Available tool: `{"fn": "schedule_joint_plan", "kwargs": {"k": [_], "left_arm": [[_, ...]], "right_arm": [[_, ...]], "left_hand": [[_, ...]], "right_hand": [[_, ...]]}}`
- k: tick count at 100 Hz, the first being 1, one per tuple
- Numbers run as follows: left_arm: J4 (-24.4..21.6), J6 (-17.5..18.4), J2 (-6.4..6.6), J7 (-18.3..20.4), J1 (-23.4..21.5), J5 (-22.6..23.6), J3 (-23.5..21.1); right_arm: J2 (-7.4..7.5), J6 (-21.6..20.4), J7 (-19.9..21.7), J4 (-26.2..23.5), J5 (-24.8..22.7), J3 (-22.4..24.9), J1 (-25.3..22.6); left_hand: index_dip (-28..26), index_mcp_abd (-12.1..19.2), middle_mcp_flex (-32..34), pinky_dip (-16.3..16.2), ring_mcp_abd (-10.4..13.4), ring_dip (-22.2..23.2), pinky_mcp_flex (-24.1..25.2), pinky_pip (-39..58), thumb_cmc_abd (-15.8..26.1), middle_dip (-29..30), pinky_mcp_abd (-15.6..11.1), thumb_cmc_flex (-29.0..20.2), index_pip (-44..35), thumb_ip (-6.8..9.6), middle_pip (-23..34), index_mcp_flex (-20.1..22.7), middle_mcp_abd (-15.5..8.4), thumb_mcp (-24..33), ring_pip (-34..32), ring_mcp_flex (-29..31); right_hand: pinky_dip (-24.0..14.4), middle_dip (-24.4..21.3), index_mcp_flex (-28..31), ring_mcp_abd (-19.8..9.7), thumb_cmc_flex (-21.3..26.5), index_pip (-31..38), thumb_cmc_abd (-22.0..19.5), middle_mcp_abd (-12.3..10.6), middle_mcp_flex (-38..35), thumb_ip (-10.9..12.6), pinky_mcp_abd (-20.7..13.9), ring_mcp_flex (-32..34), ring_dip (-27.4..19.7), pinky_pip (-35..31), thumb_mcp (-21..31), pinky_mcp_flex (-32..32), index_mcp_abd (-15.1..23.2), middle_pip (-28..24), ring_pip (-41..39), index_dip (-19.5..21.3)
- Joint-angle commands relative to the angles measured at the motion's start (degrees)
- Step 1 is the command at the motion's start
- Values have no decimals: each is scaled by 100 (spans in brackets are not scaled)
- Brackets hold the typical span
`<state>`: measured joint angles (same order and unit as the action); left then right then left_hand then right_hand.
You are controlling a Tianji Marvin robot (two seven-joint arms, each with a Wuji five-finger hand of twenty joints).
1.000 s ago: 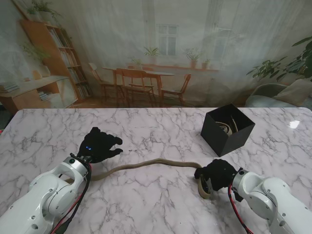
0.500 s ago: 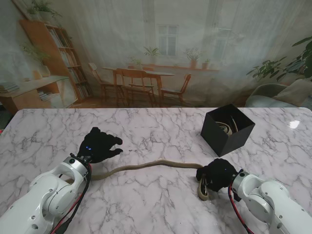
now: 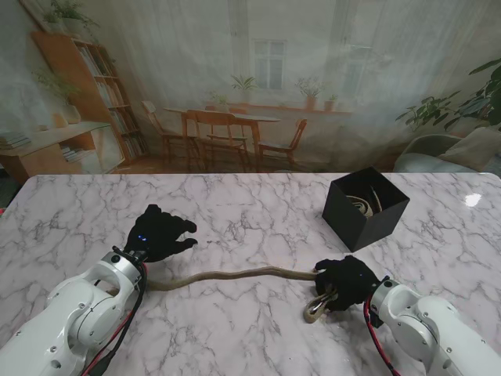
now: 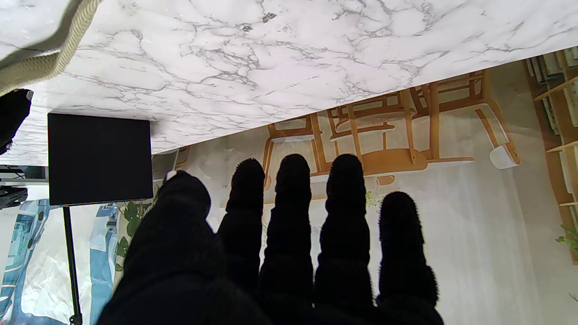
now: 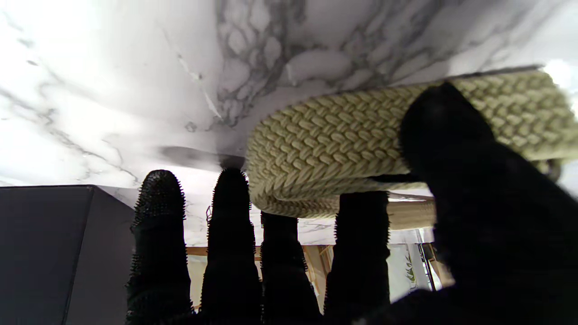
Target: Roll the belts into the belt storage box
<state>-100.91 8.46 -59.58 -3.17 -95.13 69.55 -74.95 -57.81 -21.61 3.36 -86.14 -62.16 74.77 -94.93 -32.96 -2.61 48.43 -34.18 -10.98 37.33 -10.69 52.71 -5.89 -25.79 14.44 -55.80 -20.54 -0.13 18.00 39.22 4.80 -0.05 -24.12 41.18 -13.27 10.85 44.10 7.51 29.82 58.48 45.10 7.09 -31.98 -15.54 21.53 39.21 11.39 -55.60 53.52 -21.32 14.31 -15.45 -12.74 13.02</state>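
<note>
A white marble surface [image 3: 258, 211] fills the view from the robot's stand, with a printed backdrop of a dining room behind its far edge. A long woven tan belt [image 3: 235, 275] lies across the near half of the surface, running in a shallow wave from the left robot hand's side towards the right one. The right robot hand [image 3: 344, 282], gloved in black, is closed on the belt's right end, where the strap doubles into a small loop just nearer to me than the fingers; the metal buckle is visible in the loop. The right wrist view shows the braided strap [image 5: 343, 135] close up, pressed between the thumb and the other fingers [image 5: 230, 216]. The left robot hand [image 3: 160, 233] sits near the left edge of the surface, just beside the belt's other end, fingers spread and holding nothing; the left wrist view shows its fingers [image 4: 293, 212] straight and slightly apart, with the belt [image 4: 49, 54] off to one side. A black belt storage box [image 3: 365, 208] stands open towards the far right edge, just beyond the right hand and well apart from the left, with one rolled belt [image 3: 362, 206] already inside.
</note>
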Motion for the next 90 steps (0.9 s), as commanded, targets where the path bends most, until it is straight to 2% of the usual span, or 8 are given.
{"fn": "schedule_joint_plan", "kwargs": {"k": [1,17,44,49,53,60,71,90], "left_arm": [[9,6,-6,78,-5,-13,9],[8,7,-6,77,-8,-13,6],[7,15,-5,82,-7,-8,10],[8,17,-4,83,-6,-8,11],[7,17,-4,84,-6,-5,11],[7,18,-4,83,-6,-4,13],[8,21,-4,82,-3,-3,18],[8,17,-3,83,2,3,25]], "right_arm": [[-23,12,-3,49,39,-32,-16],[-45,-48,-174,179,147,-91,45],[-87,-228,-783,458,135,-201,156],[-92,-248,-864,492,129,-211,169],[-96,-284,-968,541,109,-226,192],[-91,-308,-1012,556,59,-230,200],[-96,-308,-1182,621,15,-266,221],[-113,-243,-1481,712,-53,-335,254]], "left_hand": [[-25,-88,-132,-44,-102,-44,111,-169,246,46,222,115,109,-128,-84,81,131,-109,125,-112],[-26,-87,-128,-44,-97,-42,113,-172,244,44,222,112,107,-127,-83,88,135,-106,120,-106],[-28,-87,-127,-46,-100,-39,110,-170,248,44,225,114,107,-126,-83,86,141,-108,117,-107],[-26,-87,-128,-47,-97,-38,108,-169,246,44,223,113,109,-125,-83,86,128,-106,114,-104],[-26,-87,-127,-47,-96,-38,105,-168,248,43,221,121,109,-127,-82,88,132,-110,114,-102],[-26,-79,-130,-47,-96,-39,106,-168,250,43,219,116,111,-127,-82,80,133,-109,116,-106],[-27,-78,-121,-48,-99,-37,99,-166,240,41,217,110,109,-126,-77,86,134,-107,113,-101],[-26,-83,-123,-48,-102,-37,105,-167,234,41,226,94,112,-126,-78,76,127,-104,111,-98]], "right_hand": [[126,-103,505,60,-28,634,-273,-119,-289,78,307,2,-100,71,348,18,77,161,164,-8],[79,220,574,-512,177,491,-472,-626,-2746,-15,166,926,52,-170,587,-390,75,-723,-215,-209],[-20,536,452,-1012,376,-143,-560,-1015,-4400,-22,-106,1657,274,-550,681,-783,365,-1093,-440,-649],[-48,610,104,-1092,447,-469,-590,-1102,-4708,-9,-60,1829,332,-635,719,-876,392,-1190,-530,-853],[-40,657,-84,-1136,352,-1497,-701,-1137,-4910,125,6,1939,405,-700,896,-952,373,-1251,-581,-996],[2,748,-1037,-1123,376,-2525,-769,-1053,-5079,228,167,2046,451,-713,995,-998,534,-1380,-618,-458],[27,926,-2334,-1078,453,-2566,-864,-876,-5173,396,511,2262,520,-676,1090,-1033,619,-1553,-730,-229],[-17,1152,-2990,-738,619,-2458,-1418,-564,-5191,894,812,2805,760,-672,1267,-1096,856,-2107,-1116,-212]]}}
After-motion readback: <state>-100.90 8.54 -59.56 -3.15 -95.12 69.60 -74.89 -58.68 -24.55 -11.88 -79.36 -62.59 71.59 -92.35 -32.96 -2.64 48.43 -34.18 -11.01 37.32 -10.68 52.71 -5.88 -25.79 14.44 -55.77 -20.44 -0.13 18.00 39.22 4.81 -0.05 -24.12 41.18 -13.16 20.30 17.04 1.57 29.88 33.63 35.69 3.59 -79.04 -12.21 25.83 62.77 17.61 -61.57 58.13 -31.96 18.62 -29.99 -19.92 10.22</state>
